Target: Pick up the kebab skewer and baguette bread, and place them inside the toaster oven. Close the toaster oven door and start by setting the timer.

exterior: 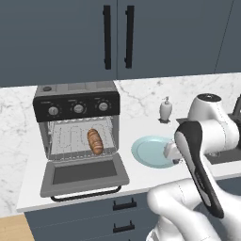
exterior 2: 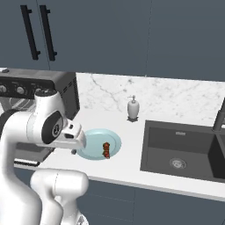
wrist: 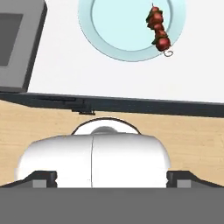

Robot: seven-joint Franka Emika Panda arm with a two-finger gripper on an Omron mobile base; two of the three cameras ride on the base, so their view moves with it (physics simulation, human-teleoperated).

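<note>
White marble counter (exterior: 141, 176) under dark blue cabinets (exterior: 117, 37) takes up the left base view. At left of centre stands the grey toaster oven (exterior: 75, 101), three knobs across its black panel, its door (exterior: 84, 175) dropped flat toward the lower edge of the frame. The baguette bread (exterior: 95, 141) lies on the wire rack inside, right of the rack's middle, long axis running from the back of the oven toward the open door, slightly slanted. Right of the oven sits a pale blue plate (exterior: 143, 153), partly covered by the white arm; a soap dispenser (exterior: 165, 109) stands behind it against the wall.

Right base view: the oven shows at the far left edge, mostly behind the arm. The plate (exterior 2: 94, 147) lies at centre left, and on it, near its right side, the kebab skewer (exterior 2: 106, 150), which the arm hides in the other base view; its stick runs roughly up and down the frame. A dark sink (exterior 2: 180, 149) fills the right, the dispenser (exterior 2: 133, 108) behind the plate.

Hand view: the plate (wrist: 113, 39) sits at the top, the skewer (wrist: 158, 31) on its right part, slanting from upper left to lower right with a small hook at the lower end. A corner of the oven door (wrist: 19, 48) shows at upper left. The gripper (wrist: 112, 177) is low in the frame with the finger tips (wrist: 43, 177) far apart, spread wide and holding nothing.
</note>
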